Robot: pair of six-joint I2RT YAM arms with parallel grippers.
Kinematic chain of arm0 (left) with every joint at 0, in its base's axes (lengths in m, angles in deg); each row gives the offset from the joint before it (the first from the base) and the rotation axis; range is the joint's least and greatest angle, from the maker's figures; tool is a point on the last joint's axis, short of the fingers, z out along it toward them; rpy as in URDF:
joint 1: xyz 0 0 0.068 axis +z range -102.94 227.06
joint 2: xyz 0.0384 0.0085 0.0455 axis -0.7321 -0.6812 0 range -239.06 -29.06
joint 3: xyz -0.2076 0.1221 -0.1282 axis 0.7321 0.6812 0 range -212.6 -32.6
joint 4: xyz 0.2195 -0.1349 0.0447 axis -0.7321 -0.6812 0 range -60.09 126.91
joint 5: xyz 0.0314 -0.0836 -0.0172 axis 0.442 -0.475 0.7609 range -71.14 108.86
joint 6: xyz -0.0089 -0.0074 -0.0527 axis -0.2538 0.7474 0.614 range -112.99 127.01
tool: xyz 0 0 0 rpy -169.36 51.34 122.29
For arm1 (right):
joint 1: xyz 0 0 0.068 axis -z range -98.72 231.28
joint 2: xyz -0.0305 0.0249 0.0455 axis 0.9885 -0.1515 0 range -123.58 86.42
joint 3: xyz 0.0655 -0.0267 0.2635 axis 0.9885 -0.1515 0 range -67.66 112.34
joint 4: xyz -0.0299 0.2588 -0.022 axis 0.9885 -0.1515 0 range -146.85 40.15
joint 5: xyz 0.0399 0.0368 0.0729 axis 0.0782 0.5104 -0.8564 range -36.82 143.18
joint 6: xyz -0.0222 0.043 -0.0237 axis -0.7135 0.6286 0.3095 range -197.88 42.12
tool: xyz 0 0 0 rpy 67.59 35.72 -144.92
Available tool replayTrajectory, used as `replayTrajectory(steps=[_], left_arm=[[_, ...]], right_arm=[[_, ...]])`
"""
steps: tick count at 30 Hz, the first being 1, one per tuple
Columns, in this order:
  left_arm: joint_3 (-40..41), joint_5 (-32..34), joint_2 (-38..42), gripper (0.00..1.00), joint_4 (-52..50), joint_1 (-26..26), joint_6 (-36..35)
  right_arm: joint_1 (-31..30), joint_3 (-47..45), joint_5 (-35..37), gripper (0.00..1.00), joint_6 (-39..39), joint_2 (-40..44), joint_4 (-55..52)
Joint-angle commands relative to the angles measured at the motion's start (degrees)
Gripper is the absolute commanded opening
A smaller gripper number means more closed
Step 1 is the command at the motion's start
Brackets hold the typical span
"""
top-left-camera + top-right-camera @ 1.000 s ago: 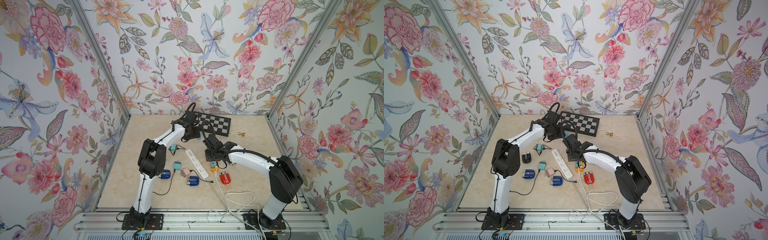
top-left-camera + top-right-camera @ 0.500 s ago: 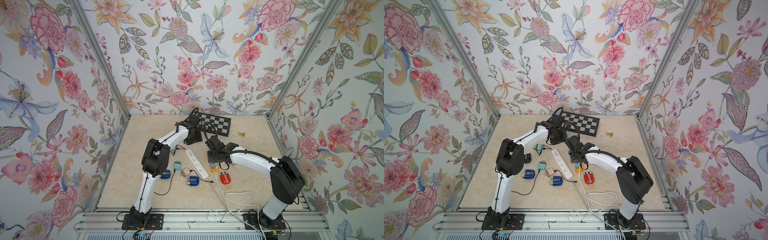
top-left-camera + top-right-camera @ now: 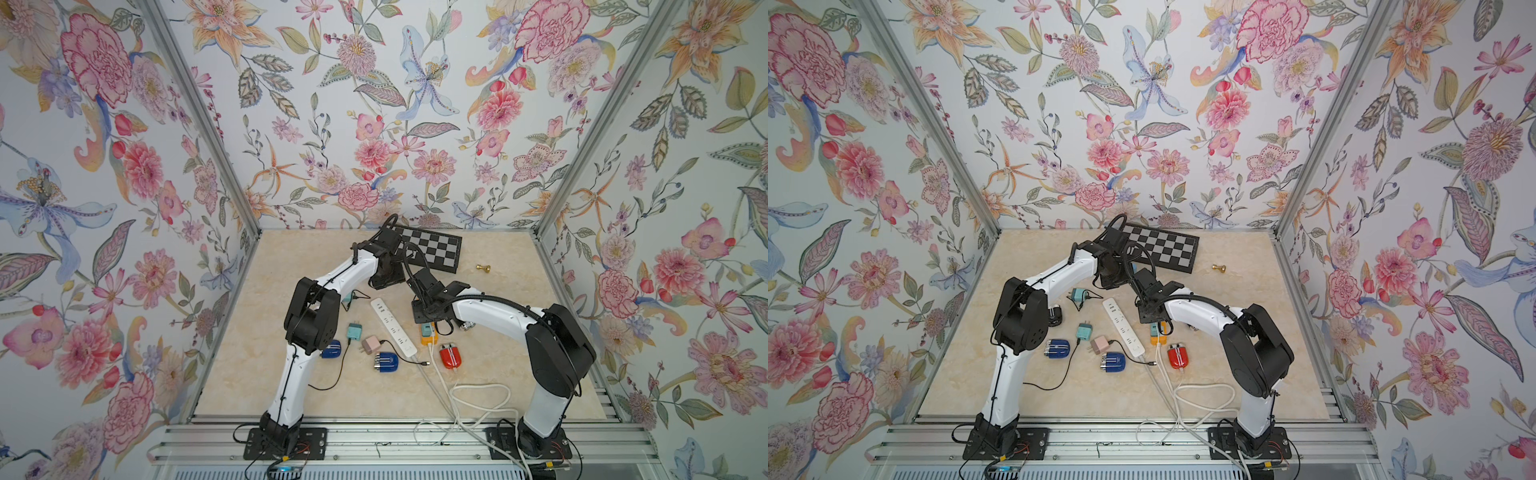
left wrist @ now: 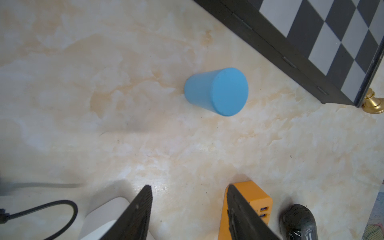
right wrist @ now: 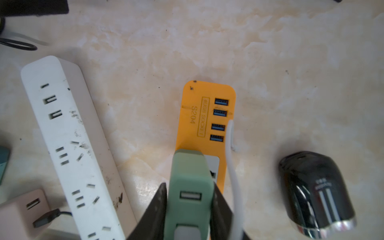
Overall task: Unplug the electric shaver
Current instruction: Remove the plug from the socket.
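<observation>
A black electric shaver (image 5: pixel 315 193) with a chrome end lies on the table beside an orange power strip (image 5: pixel 207 116). No cable shows at the shaver. A green adapter (image 5: pixel 191 182) sits plugged into the orange strip, and my right gripper (image 5: pixel 190 187) is shut on its sides. In both top views the right gripper (image 3: pixel 428 322) hangs over the orange strip (image 3: pixel 1158 340); the arm hides most of the shaver (image 3: pixel 466 326). My left gripper (image 4: pixel 189 191) is open over bare table between the white power strip (image 4: pixel 104 216) and the orange one.
A white power strip (image 3: pixel 392 326) lies left of the orange one, with teal (image 3: pixel 354 332) and pink (image 3: pixel 370 345) adapters, two blue gadgets (image 3: pixel 386 361) and a red one (image 3: pixel 451 356) nearby. Behind are a blue cup (image 4: pixel 216 91), a chessboard (image 3: pixel 432 251) and a gold pawn (image 3: pixel 483 269).
My left gripper has come forward from the chessboard toward the power strips. The right gripper has stayed at the orange strip.
</observation>
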State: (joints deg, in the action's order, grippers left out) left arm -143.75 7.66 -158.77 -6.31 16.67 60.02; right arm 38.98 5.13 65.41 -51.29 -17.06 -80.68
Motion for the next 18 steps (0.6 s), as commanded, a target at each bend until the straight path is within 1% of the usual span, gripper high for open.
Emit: replayTrajectory(steps=[1,6,7,9,11,13,18], left_arm=[[-0.6,2.07,-0.36,0.6,-3.62,0.04,2.54],[3.28,0.71,1.6,0.59,-3.96,-0.01,6.65],[3.88,0.49,1.88,0.59,-4.18,-0.02,7.83],[3.98,0.63,2.17,0.6,-4.82,-0.15,9.98],[3.31,0.81,2.05,0.6,-5.41,-0.27,11.93],[1.83,0.54,1.53,0.6,-6.32,-0.45,13.74],[-2.62,-0.5,-1.03,0.61,-8.87,-1.58,15.64]], right_arm=[[0.04,1.09,-2.56,0.27,-1.93,-0.35,-0.83],[-1.57,-2.29,-4.98,0.27,-5.38,2.5,4.79],[-1.63,-2.96,-6.51,0.26,-6.26,2.85,5.83],[-1.84,-3.73,-7.48,0.26,-7.31,3.31,6.49],[-1.95,-4.83,-9.52,0.24,-8.81,4.07,7.82],[-2.1,-6.18,-11.21,0.24,-10.25,5.24,9.63],[-2.29,-7.8,-11.09,0.25,-12.54,6.45,10.97]])
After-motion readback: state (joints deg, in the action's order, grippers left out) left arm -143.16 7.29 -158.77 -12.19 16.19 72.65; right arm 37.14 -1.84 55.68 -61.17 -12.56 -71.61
